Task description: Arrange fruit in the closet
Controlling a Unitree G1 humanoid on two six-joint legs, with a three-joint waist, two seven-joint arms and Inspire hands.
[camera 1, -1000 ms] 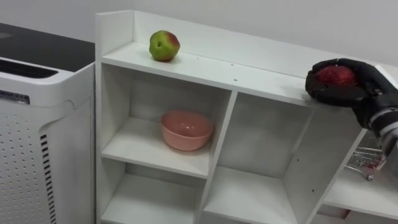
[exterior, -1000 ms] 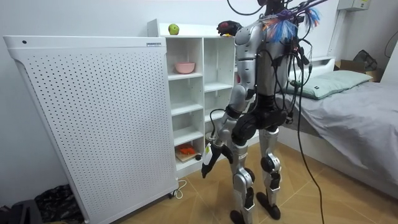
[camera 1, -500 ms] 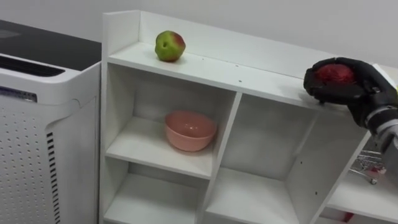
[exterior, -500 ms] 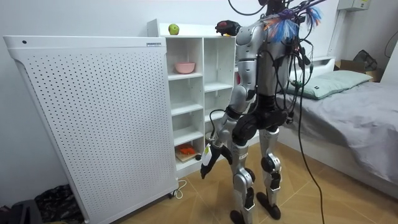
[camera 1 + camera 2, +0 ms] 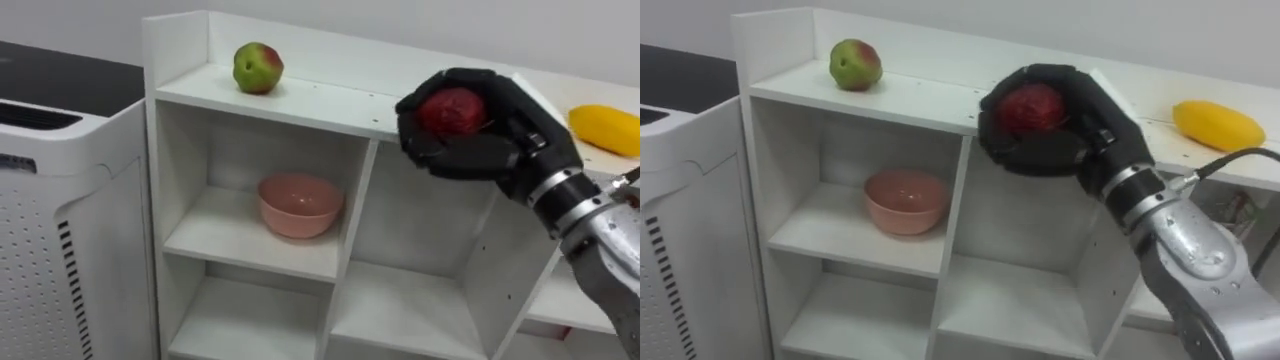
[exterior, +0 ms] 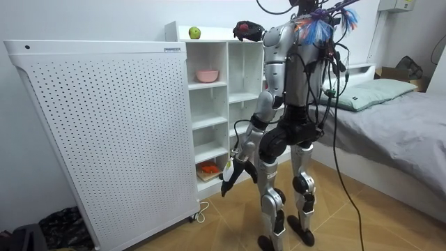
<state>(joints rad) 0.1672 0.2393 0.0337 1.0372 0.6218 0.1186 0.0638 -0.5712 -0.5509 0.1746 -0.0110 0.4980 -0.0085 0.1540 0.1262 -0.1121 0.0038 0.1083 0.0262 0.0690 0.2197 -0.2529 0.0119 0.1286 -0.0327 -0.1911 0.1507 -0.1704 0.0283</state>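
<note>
Red fruit (image 5: 452, 108) clamped in our right hand (image 5: 482, 155), now shifted from right edge to frame centre, nearer green apple (image 5: 257, 67) on closet (image 5: 320, 97) top; we are still carrying it.

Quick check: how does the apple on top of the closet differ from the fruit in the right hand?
The apple is green with a red blush; the red fruit is dark red all over. The apple rests free on the closet top, near its left end; the red fruit sits in the right hand, whose fingers curl round it, in front of the top's front edge. Both are roundish and look similar in size.
</note>
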